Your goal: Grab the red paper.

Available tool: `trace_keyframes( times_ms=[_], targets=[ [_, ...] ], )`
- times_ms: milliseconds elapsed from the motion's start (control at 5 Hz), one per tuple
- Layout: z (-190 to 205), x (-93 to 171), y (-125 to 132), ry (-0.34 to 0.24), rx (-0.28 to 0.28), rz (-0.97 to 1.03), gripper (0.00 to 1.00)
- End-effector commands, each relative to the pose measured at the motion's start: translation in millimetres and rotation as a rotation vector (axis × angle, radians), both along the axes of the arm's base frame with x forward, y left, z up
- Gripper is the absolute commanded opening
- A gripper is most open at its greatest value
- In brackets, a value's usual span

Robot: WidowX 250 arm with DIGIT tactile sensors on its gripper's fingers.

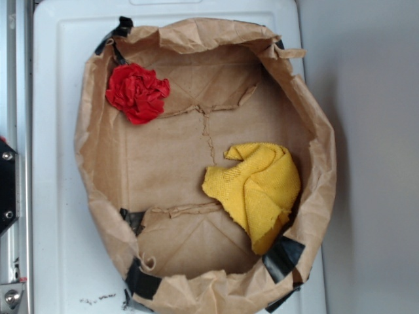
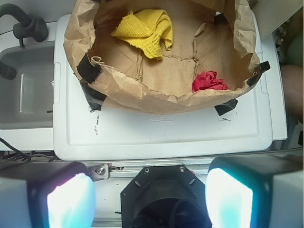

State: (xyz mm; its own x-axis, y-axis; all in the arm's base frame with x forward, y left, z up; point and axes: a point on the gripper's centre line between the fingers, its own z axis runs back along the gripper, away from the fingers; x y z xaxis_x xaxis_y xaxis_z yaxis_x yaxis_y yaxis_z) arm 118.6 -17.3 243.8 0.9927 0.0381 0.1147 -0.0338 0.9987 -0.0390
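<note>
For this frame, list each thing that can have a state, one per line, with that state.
red paper: crumpled, lying free in the bag against its wall, not held.
yellow cloth: bunched and folded, resting on the bag floor, apart from the red paper.
brown paper bag: open, rim rolled down, taped with black tape.
gripper: open, empty, fingers well short of the bag.

wrinkly red paper [image 1: 137, 93], woven yellow cloth [image 1: 256, 184] — matt

You see the red paper [image 1: 137, 92] lying at the brown paper bag's [image 1: 98, 163] far left corner, well apart from the yellow cloth [image 1: 256, 190] at its near right.
</note>
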Motion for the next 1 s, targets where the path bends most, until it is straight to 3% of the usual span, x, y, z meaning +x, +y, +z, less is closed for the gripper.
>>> trace_keyframes(
  times_ms=[0,200,400,600,800],
  targets=[
    [0.0,0.0,0.0,0.0,0.0,0.0,1.0],
    [5.5,16.8,13.9,-0.001,0.0,-0.057,1.0],
    [-2.9,50.4,25.9,-0.004,0.038,-0.07,1.0],
    [-19.5,85.4,35.7,0.004,0.116,-0.072,1.0],
    [-19.5,85.4,35.7,0.004,0.116,-0.072,1.0]
  ],
)
